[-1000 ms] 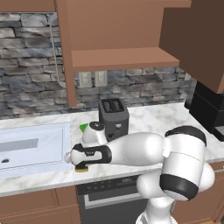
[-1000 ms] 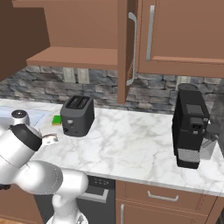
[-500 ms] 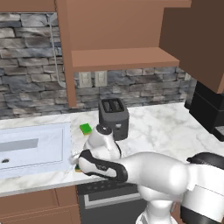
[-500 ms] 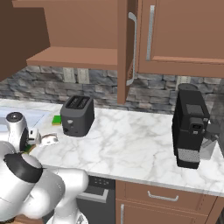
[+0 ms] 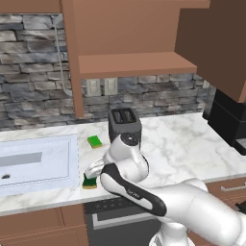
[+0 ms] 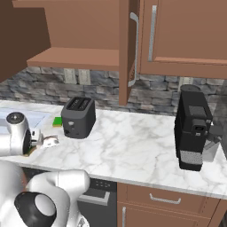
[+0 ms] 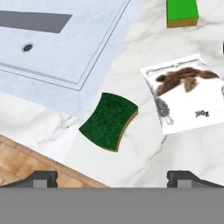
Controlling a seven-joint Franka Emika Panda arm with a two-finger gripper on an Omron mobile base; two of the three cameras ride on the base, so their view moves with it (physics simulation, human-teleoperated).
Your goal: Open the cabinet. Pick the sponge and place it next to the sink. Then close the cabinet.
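Claw (image 7: 112,177) spread wide and empty; I've lifted it off the dark green sponge (image 7: 109,120), which lies flat on the table (image 7: 144,153) just below it, just beside the sink (image 7: 52,48) rim. Placement looks done; the cabinet (image 6: 128,53) doors hang open.

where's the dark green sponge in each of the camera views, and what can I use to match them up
Left base view: dark green sponge on the counter's front edge, right of the sink.
Right base view: just a sliver at far left, beside the arm.
Hand view: centre, off the sink's corner.
Shared landmark: the bright green sponge.
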